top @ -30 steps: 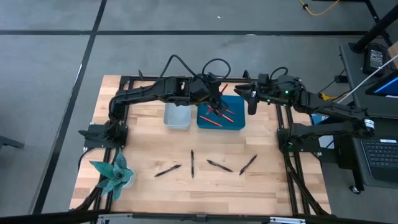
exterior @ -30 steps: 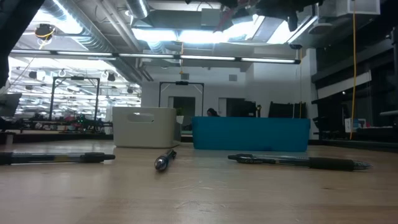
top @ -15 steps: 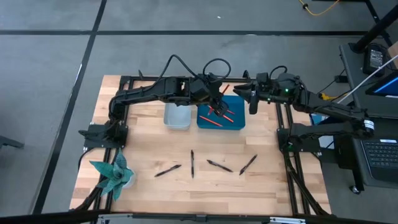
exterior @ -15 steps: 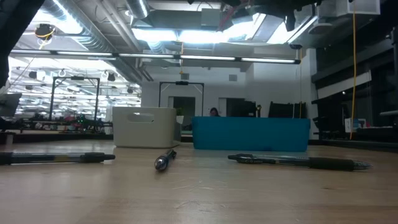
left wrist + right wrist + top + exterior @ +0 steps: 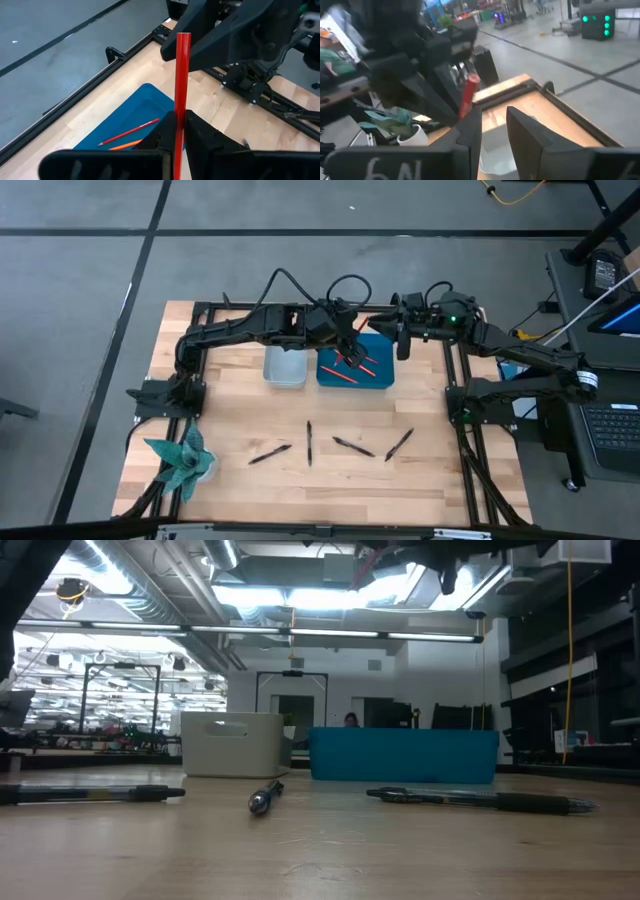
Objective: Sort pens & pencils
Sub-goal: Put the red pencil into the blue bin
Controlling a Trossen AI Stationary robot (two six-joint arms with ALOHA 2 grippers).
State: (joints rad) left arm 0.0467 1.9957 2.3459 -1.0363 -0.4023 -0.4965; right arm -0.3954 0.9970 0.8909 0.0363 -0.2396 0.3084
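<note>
White bin (image 5: pixel 284 367) at table rear, left gripper (image 5: pixel 347 340) over blue bin (image 5: pixel 356 370), jaws clamped on upright red pencil (image 5: pixel 180 95), right gripper (image 5: pixel 402 340) just beside, jaws narrowly parted, empty, four pens (image 5: pixel 309 442) lay in front.

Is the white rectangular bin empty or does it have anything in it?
Empty: from above, the white rectangular bin shows only bare floor, no pens inside.

Grey concrete floor (image 5: pixel 80 270) crossed by dark seams surrounds the table; beyond it — long ceiling light strips (image 5: pixel 330 635), a dark doorway (image 5: pixel 292 700), a desk with a laptop (image 5: pixel 612 430) at right.
</note>
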